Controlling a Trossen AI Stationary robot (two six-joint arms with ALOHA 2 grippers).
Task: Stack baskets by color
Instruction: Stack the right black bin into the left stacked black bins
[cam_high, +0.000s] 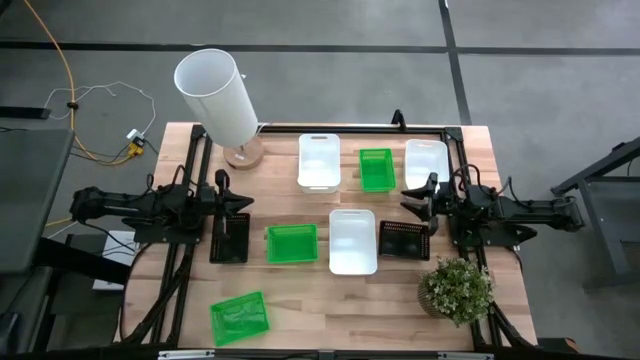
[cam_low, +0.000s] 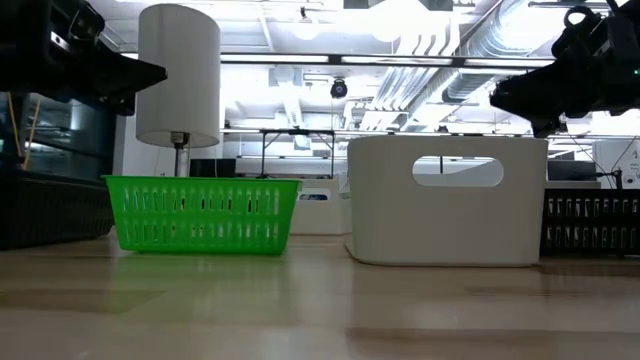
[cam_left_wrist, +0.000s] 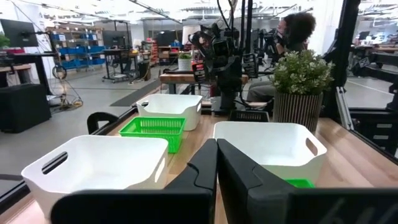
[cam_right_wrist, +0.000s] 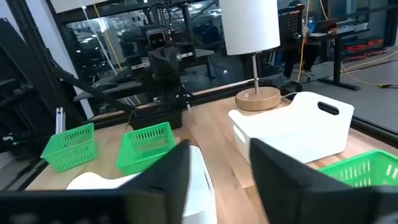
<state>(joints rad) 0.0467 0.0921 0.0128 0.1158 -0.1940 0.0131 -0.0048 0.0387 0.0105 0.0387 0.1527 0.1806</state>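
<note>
Wooden table, black frame rails at edges. Landmark: central white basket. Green basket and black basket to its left; black basket touching its right side; potted plant beyond; lamp base far back-left.

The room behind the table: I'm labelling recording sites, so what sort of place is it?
Probably an open robotics lab or workshop: exposed ceiling ducts, shelving with blue bins, other workbenches, and a seated person beyond the wooden table.
</note>
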